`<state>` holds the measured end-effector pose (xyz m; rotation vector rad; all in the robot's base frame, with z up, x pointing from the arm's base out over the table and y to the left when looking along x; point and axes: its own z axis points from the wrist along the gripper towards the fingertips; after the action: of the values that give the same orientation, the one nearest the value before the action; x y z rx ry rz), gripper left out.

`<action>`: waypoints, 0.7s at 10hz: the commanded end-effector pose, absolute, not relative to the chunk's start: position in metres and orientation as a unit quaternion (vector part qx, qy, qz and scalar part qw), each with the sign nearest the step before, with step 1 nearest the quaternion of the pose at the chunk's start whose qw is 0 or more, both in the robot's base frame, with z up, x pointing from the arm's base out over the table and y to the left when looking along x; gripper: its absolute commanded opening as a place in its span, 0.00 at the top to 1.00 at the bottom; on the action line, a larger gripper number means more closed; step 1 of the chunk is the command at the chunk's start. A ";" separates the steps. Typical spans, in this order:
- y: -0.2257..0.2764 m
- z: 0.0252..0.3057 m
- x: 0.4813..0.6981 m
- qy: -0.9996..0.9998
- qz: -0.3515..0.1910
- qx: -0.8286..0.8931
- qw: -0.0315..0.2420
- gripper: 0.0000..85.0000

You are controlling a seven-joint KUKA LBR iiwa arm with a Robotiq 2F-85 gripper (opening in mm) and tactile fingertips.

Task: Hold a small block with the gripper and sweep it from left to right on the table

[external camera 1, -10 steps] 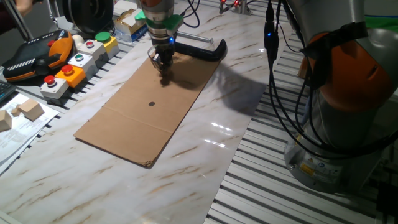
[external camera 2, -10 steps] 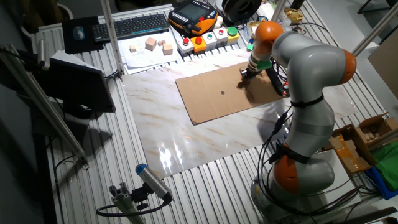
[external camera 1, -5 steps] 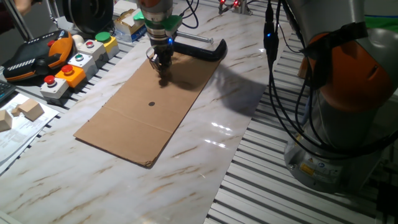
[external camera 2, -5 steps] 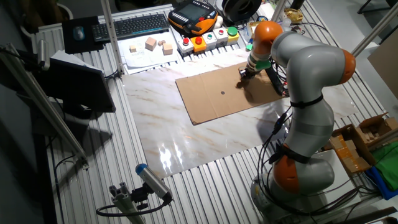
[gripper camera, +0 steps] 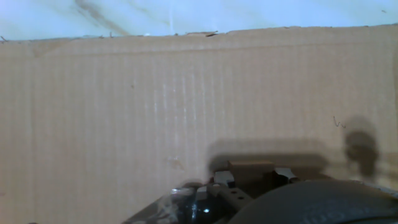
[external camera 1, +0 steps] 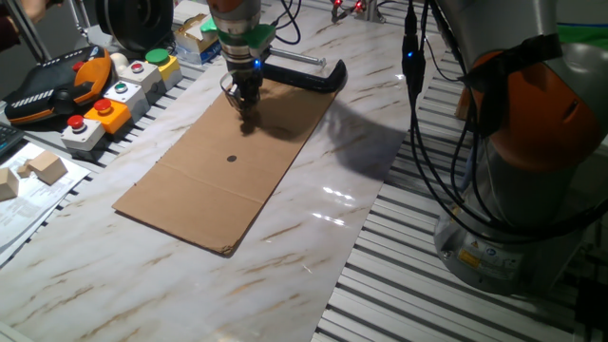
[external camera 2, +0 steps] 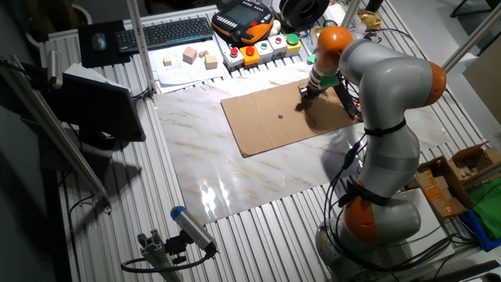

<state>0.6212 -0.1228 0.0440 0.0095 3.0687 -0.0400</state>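
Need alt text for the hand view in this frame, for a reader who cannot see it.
Close-up from the hand camera: a flat brown cardboard sheet fills nearly the whole picture, with a strip of the white table beyond its far edge. At the bottom, the dark gripper sits low over the cardboard, a small brown block visible at its tip, casting a shadow.

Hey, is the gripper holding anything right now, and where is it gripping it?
It appears so: in the hand view a small brown block sits between the jaws of the gripper, pinched by its two sides, low over the cardboard. The fixed views cannot confirm it.
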 end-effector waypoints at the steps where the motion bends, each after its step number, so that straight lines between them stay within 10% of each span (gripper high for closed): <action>1: -0.122 0.043 0.621 0.999 -0.011 0.004 0.036 0.99; 7: -0.115 0.043 0.622 0.999 -0.009 0.007 0.034 0.99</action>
<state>0.6224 -0.1153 0.0427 0.0214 3.0734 -0.0274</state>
